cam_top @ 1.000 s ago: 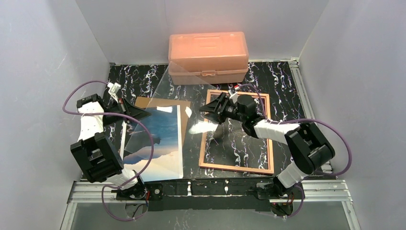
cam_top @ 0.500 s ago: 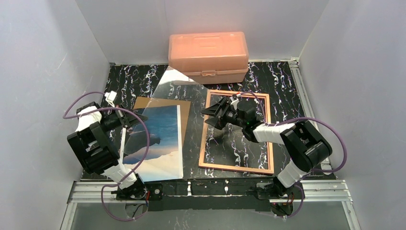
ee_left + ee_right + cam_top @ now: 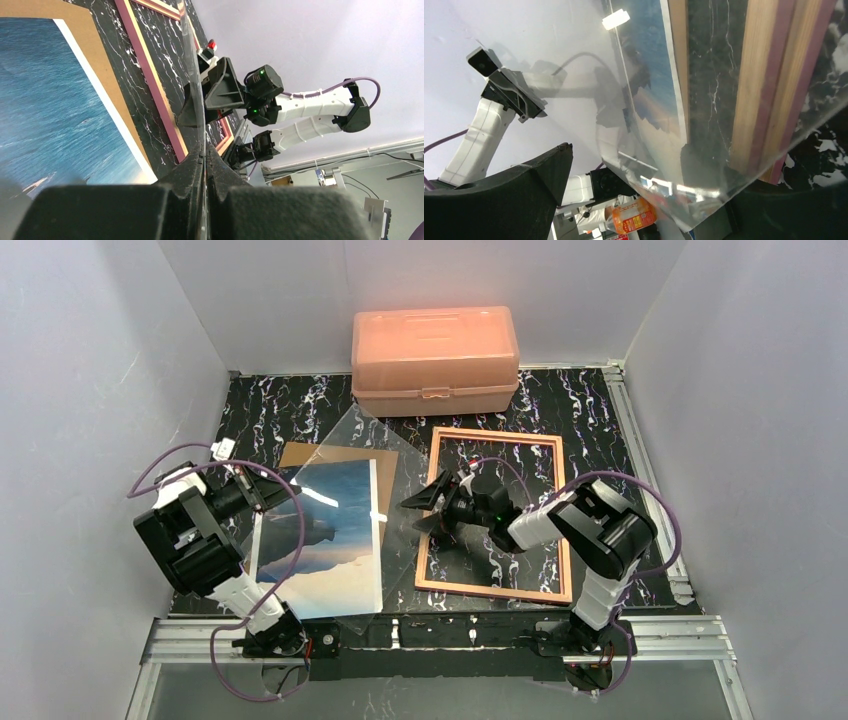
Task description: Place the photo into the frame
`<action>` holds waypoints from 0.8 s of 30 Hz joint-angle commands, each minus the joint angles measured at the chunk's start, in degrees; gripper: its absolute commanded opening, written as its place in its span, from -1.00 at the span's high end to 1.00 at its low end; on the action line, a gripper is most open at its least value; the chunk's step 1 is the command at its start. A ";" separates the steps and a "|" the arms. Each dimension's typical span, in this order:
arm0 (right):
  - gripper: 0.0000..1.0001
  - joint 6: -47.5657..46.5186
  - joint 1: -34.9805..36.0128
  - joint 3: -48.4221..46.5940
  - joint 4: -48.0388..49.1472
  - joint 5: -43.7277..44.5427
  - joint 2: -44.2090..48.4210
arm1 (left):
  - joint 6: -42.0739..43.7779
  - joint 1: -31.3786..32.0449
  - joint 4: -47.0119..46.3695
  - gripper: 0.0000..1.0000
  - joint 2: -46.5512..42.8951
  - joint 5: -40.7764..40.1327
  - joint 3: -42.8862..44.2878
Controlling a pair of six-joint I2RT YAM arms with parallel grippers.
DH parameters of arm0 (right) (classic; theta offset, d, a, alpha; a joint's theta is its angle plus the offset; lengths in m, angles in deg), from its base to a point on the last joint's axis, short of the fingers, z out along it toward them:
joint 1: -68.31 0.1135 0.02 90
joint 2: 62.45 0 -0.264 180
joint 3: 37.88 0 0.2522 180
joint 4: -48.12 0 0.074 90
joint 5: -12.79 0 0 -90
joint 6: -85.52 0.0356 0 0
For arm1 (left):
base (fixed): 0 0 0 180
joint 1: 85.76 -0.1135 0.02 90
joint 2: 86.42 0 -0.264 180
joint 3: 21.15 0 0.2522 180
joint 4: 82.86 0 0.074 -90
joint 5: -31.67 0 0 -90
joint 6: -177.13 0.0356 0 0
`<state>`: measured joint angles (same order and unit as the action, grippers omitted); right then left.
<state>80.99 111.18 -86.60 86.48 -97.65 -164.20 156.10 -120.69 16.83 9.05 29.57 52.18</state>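
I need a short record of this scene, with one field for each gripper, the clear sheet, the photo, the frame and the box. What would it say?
left gripper: shut on one edge of the clear pane
right gripper: open, a corner of the pane between its fingers
clear pane: held tilted over the photo
photo: picture side up on the brown board, left of the frame
frame: flat on the table, nothing in it
pink box: lid closed, at the rear
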 commanded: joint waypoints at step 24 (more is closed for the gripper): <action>0.97 -11.97 -9.85 -19.52 -8.79 -20.25 3.07 | 4.93 5.61 9.71 -0.37 0.57 -10.83 10.29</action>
<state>73.25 102.09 -100.57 79.03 -110.72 -163.72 160.82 -119.16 16.83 8.78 22.21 59.92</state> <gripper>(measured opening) 0.031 0.590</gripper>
